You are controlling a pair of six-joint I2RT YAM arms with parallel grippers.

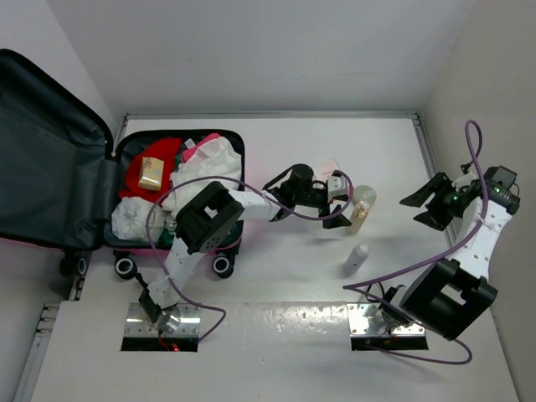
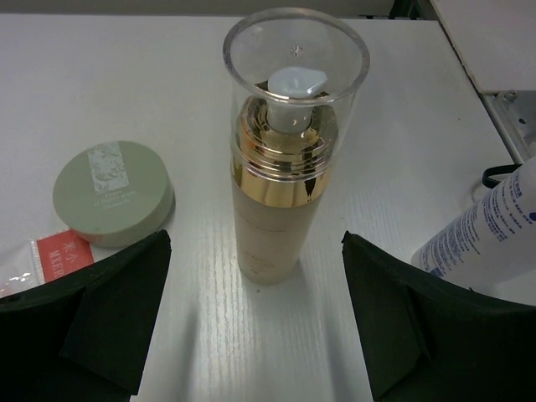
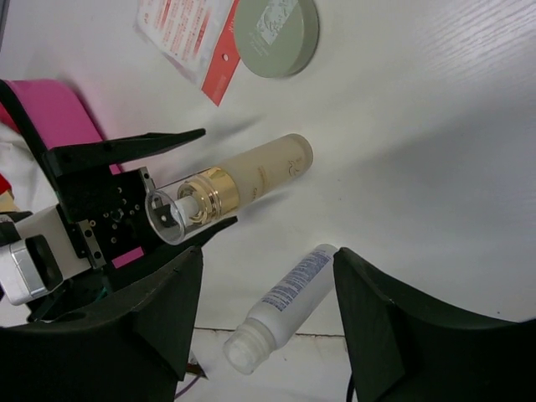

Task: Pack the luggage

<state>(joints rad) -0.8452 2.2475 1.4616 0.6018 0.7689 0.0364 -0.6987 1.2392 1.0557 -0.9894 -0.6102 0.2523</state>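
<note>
The pink luggage [image 1: 50, 159] lies open at the left, its dark grey lid folded out and its tub filled with red and white clothes and a yellow box [image 1: 152, 172]. My left gripper [image 1: 342, 205] is open, its fingers on either side of an upright beige pump bottle [image 1: 363, 208] with a gold collar and clear cap, without touching it. In the left wrist view the bottle [image 2: 280, 167] stands just beyond the open left gripper [image 2: 255, 335]. My right gripper [image 1: 423, 209] is open and empty, held above the table at the right; in its wrist view [image 3: 268, 327] it faces a white bottle [image 3: 285, 301].
A small white bottle [image 1: 358, 258] stands on the table near the pump bottle. A green round compact [image 2: 113, 191] and a red-and-white sachet [image 2: 50, 255] lie behind the pump bottle. Walls close in the table at the back and on both sides.
</note>
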